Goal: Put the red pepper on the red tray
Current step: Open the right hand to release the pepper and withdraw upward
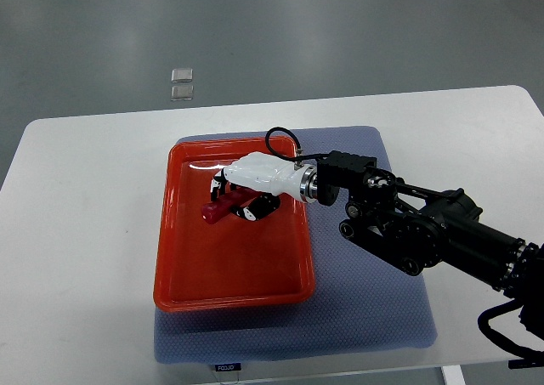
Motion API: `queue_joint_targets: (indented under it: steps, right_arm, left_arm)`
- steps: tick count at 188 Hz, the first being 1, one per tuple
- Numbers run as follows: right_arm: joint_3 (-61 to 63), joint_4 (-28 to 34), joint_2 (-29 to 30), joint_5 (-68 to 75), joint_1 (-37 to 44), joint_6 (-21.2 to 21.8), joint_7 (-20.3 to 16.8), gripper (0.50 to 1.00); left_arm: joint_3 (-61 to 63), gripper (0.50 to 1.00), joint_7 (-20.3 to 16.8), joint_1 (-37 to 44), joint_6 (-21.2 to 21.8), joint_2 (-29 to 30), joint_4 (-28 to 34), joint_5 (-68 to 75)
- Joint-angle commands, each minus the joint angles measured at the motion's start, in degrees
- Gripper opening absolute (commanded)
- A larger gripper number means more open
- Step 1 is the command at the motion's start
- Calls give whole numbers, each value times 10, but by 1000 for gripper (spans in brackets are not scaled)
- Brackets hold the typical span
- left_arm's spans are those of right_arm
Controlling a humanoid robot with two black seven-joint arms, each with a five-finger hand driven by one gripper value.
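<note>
A red tray (229, 274) lies on a blue-grey mat on the white table. My right hand (246, 194), white-shelled with dark fingers, reaches over the tray's upper middle from the right. Its fingers are curled around a red pepper (219, 208), which pokes out to the left just above or on the tray floor. Whether the pepper touches the tray cannot be told. The left arm does not show.
The blue-grey mat (374, 308) extends right of and below the tray. My black right forearm (425, 232) crosses the mat's right half. Two small clear squares (182, 83) lie on the grey floor beyond the table's far edge.
</note>
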Motion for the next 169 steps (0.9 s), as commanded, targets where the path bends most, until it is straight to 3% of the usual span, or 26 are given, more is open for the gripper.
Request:
queue_joint_targets:
  steps: [1,17,41,79,122,169]
  right_arm:
    - [1,-1,0,1,-1,-2,-1,731]
    - [4,-1,0,9,-4,-2,-1,805]
    - [11,-1,0,12,-9,-2,-1,854]
    - [85,-1,0,62,-12,-2,-1,854]
    - [180,-25,-31,225,-21,-5,-23,854]
    - [198,-90,-42,464,-34,-110,-32,854]
  left_arm:
    - [0,1000,0,0,0,0,0,0]
    - [0,1000,0,0,0,0,0,0]
    - [0,1000,0,0,1,0,0,0]
    - [0,1000,0,0,1,0,0,0]
    - [0,1000,1,0,1,0,0,0]
    - [0,1000,1,0,0,0,0,0]
